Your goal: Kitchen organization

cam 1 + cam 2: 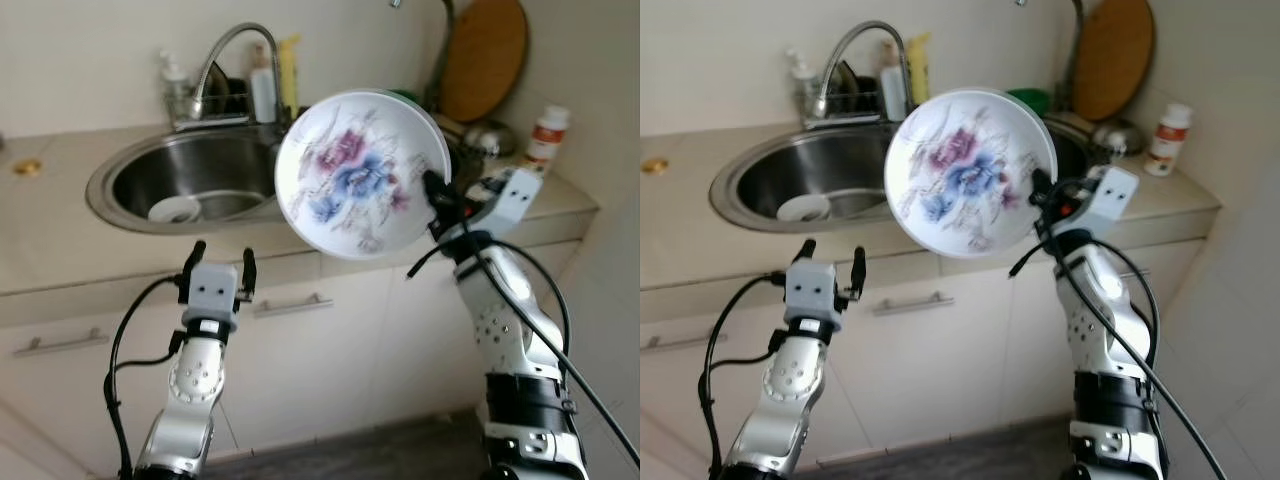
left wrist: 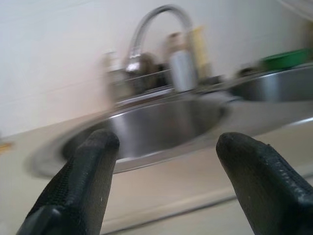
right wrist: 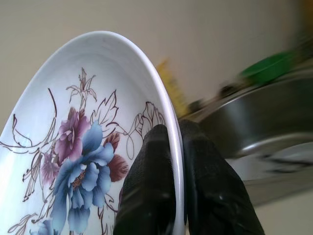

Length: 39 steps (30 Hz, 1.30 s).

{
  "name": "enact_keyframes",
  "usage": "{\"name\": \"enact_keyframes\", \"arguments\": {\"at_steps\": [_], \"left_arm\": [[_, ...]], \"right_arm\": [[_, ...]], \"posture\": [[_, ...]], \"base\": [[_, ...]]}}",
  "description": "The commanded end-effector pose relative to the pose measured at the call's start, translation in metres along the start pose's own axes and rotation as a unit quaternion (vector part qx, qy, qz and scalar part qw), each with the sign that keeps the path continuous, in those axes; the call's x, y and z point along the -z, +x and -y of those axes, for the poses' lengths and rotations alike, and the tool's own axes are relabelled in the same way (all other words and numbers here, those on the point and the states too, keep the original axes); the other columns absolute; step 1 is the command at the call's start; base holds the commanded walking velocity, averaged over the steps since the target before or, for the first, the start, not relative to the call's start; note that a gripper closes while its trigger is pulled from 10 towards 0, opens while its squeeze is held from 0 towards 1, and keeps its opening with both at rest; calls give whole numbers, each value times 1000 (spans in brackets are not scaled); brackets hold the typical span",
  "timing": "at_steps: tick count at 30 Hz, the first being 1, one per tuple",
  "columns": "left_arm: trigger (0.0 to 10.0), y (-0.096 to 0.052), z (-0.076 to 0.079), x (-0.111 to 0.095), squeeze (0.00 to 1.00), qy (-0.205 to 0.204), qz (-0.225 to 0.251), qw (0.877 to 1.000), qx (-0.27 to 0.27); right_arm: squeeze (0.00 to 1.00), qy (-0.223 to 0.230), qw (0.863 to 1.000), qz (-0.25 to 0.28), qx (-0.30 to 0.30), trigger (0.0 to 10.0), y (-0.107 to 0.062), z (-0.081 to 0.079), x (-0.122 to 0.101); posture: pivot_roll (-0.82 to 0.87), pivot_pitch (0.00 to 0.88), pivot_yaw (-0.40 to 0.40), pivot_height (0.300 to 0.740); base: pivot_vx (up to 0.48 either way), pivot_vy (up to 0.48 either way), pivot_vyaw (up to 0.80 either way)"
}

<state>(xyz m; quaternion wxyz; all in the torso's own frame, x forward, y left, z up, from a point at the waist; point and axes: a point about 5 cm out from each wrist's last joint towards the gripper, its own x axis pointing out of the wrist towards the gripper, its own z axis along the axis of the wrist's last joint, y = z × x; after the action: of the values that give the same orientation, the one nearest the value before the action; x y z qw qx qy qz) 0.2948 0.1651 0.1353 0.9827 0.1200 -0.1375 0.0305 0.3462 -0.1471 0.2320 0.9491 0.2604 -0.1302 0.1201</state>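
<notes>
Flowered plate (image 1: 360, 172) pinched at its rim by right tool (image 1: 437, 190); no legible writing.

Wall: we see a plain cream wall (image 1: 90, 60) behind the counter.
Counter: a beige worktop (image 1: 50, 230) with a round steel sink (image 1: 130, 170) set in it.
Cabinets: white doors (image 1: 330, 360) with metal bar handles (image 1: 292, 304) under the front edge.
Floor: dark grey (image 1: 400, 450).
Light: soft daylight.
</notes>
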Motion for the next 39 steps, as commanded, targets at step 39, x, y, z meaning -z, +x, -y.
{"name": "enact_keyframes", "arguments": {"at_steps": [39], "left_arm": [[10000,12,-15,-31,0,-14,49,998,-30]], "right_arm": [[0,-22,999,19,24,0,17,2,-12]], "posture": [[-33,0,18,740]], "base": [[307,0,0]]}}
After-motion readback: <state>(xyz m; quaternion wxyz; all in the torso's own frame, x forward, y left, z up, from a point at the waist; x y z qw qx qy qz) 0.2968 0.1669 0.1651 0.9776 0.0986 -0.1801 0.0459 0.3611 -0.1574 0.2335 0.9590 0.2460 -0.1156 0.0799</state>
